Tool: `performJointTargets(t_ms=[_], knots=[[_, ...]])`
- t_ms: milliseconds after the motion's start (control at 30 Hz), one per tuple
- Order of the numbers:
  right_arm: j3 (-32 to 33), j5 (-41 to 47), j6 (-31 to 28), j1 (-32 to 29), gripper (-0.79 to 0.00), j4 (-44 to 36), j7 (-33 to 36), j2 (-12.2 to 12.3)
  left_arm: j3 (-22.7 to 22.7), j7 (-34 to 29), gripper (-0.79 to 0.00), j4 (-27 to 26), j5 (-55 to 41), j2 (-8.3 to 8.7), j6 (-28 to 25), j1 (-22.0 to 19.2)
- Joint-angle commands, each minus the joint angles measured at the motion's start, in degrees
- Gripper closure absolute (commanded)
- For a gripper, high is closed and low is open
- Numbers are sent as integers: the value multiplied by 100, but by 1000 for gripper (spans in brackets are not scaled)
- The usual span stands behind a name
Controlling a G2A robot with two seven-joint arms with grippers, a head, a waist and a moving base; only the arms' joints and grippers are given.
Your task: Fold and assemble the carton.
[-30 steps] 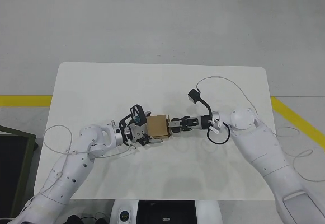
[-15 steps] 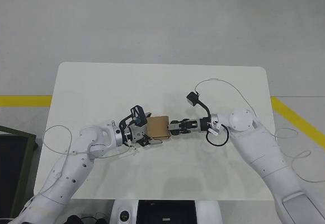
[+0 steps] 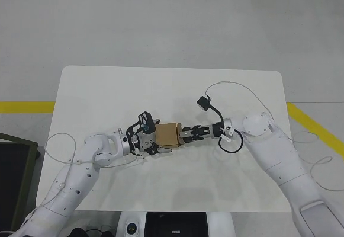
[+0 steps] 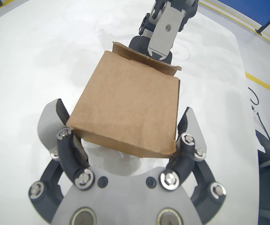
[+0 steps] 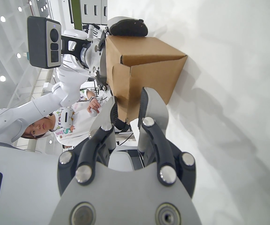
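Left end effector [image 4: 123,115] is open around the carton [image 5: 149,78]; right end effector [image 5: 129,104] pinches its half-hidden flap [image 4: 165,69].

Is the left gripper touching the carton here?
Touching. Left wrist view shows the left gripper with open fingers against both near corners of the carton.

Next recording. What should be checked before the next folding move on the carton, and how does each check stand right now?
1. Left gripper open around one end of the carton: ok.
2. Carton body squared into a box: ok.
3. Right gripper placed at the opposite end: ok.
4. End flap folded flush: not ok, it stands proud of the top panel.
5. Right gripper's hold on that flap: cannot tell.
6. Carton sitting flat on the table: cannot tell.
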Motion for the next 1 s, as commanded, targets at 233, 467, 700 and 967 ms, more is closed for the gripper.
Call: performJointTargets(t_ms=[233,467,700,967], knots=[[-108,-159,33,168,-166,61,19,-38,-14,-20,-785,-22,-25,5,-15,14],[-150,-349,93,276,-151,108,78,-40,-23,-52,-785,-43,-59,9,-22,36],[-179,-381,101,321,-145,101,88,-51,-4,-68,-785,-65,-77,7,-32,34],[-276,-292,28,374,-139,126,8,-110,13,-84,-785,-63,-88,3,-34,22]])
